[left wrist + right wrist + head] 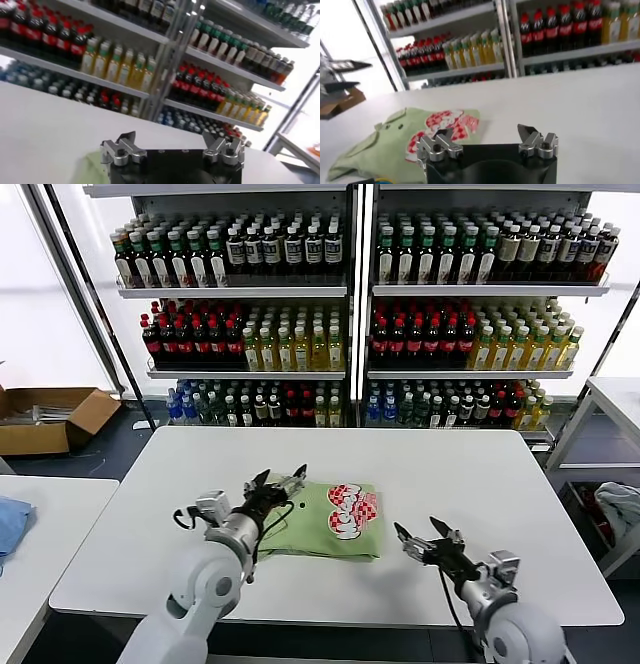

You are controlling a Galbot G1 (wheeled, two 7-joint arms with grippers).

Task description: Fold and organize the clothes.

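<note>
A light green shirt [335, 524] with a red-and-white print lies folded on the white table [430, 474], near its middle front. It also shows in the right wrist view [395, 145], with its collar and a dark button. My left gripper [280, 481] is open and empty, raised just over the shirt's left edge; in the left wrist view [172, 145] only a green corner shows below it. My right gripper [425, 536] is open and empty, low over bare table to the right of the shirt. No second shirt is in view.
Shelves of bottles [340, 314] stand behind the table. A second white table [40, 524] at the left holds a blue cloth [10, 524]. A cardboard box [50, 416] sits on the floor at left. A pale cloth [620, 506] lies on a rack at right.
</note>
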